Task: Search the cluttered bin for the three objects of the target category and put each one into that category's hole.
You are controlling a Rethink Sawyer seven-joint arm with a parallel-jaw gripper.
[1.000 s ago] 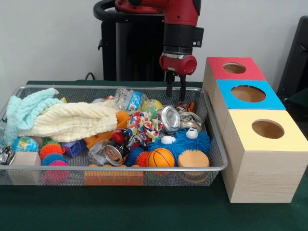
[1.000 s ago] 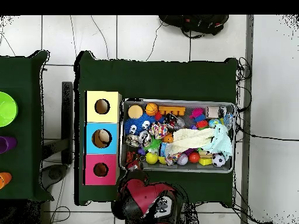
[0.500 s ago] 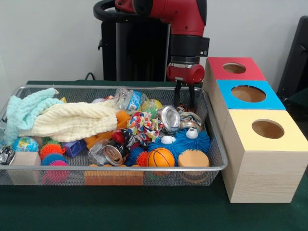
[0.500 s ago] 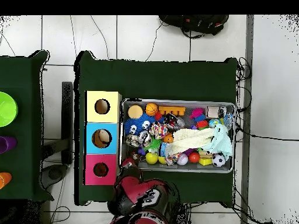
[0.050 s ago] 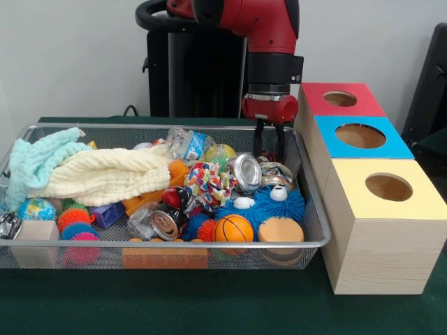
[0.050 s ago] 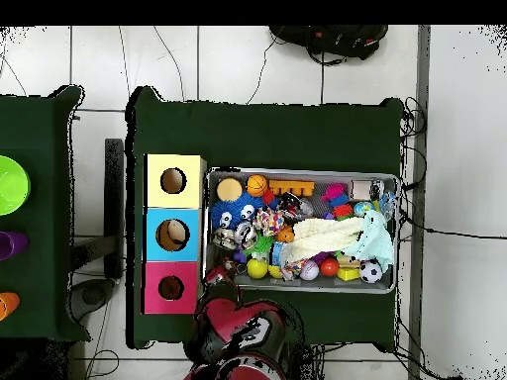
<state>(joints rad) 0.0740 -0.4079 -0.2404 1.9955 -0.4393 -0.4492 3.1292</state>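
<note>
My red-and-black gripper (image 5: 269, 142) hanging over the silver wire-mesh bin's (image 5: 316, 222) far corner, fingers parted, empty, beside the red-topped wooden box (image 5: 340, 99).

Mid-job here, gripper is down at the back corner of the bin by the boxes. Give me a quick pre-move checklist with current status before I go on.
1. Gripper inside the wire bin rim, not over the boxes: ok.
2. Gripper empty, fingers apart: ok.
3. Clearance from the red box beside the arm: cannot tell, they look close.
4. Item directly under the fingertips: cannot tell; crushed cans lie just in front.
5. Holes in red, blue box and yellow box unobstructed: ok.
6. Cloths away from gripper: ok.
</note>
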